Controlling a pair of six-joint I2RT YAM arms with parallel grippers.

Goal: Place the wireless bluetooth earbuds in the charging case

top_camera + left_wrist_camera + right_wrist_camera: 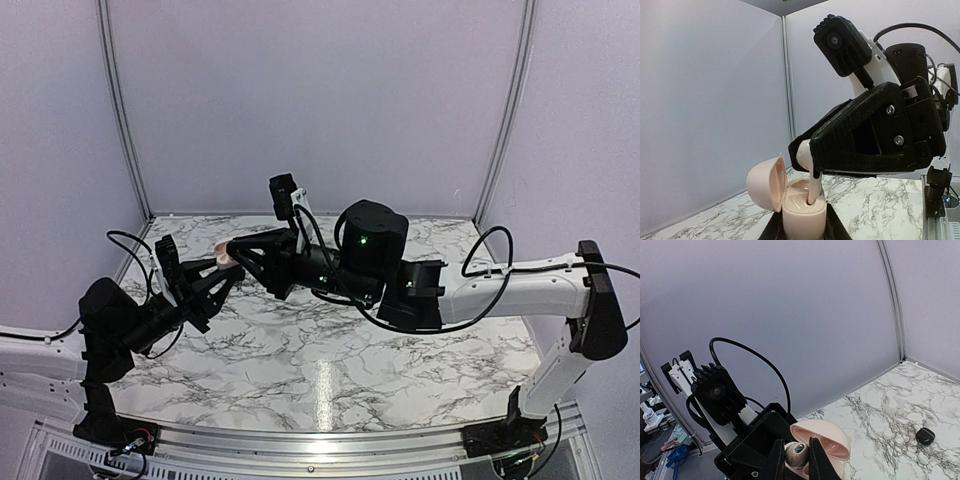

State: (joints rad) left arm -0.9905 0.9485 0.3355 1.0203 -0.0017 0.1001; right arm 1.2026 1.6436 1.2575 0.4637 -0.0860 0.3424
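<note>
Left gripper (218,270) is clamped on the base of the charging case (802,212), holding it upright above the left part of the marble table (330,350). Its lid (766,184) is hinged open to the left. Right gripper (797,460) is closed on a cream-white earbud (813,186), whose stem stands in the case's hollow. A small black rounded object (925,435), not identifiable, lies on the table well apart.
</note>
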